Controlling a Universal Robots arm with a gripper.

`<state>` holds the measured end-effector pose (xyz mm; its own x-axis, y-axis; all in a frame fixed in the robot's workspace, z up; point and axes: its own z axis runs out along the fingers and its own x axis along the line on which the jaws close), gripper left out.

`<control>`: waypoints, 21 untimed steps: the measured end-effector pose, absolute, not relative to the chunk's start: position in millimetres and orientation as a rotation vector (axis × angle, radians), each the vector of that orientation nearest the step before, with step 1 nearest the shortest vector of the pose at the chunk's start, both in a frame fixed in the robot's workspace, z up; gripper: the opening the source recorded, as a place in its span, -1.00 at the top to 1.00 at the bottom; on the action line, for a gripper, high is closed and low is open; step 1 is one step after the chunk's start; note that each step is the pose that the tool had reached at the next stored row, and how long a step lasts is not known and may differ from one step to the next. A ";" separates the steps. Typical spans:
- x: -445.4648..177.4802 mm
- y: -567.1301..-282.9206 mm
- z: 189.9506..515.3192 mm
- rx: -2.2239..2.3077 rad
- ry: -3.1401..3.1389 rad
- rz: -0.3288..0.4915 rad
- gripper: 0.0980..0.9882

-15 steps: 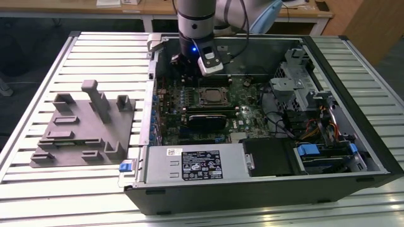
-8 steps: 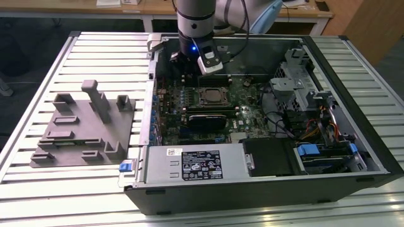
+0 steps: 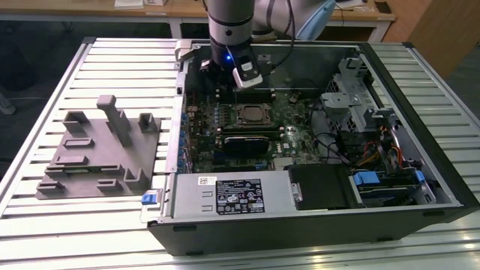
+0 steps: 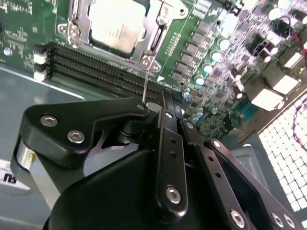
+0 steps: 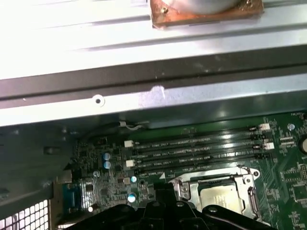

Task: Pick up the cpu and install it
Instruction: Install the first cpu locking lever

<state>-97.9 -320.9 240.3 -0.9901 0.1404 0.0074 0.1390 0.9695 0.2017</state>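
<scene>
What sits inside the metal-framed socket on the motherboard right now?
The cpu lies in the socket, its silver-grey top showing inside the metal frame. The socket's contacts beneath it are covered, so seating cannot be checked.

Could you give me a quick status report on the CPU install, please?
End effector over the motherboard, near the memory slots. The cpu lies in the socket frame. Nothing on top of it.

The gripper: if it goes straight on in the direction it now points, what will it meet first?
Most likely the memory slots on the motherboard. In the second wrist view they lie just beyond the gripper, beside the socket holding the cpu. Depth is unclear, so I cannot be sure.
</scene>
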 end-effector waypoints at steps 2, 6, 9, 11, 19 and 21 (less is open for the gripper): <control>-98.0 -320.9 241.9 0.220 3.109 0.338 0.98; -98.1 -320.9 245.6 0.218 3.108 0.370 0.98; -98.1 -320.9 248.5 0.218 3.106 0.392 0.98; -98.1 -320.9 249.9 0.217 3.105 0.400 0.98; -98.1 -320.9 251.9 0.215 3.103 0.434 0.98; -97.9 -320.9 251.9 0.215 3.103 0.434 0.98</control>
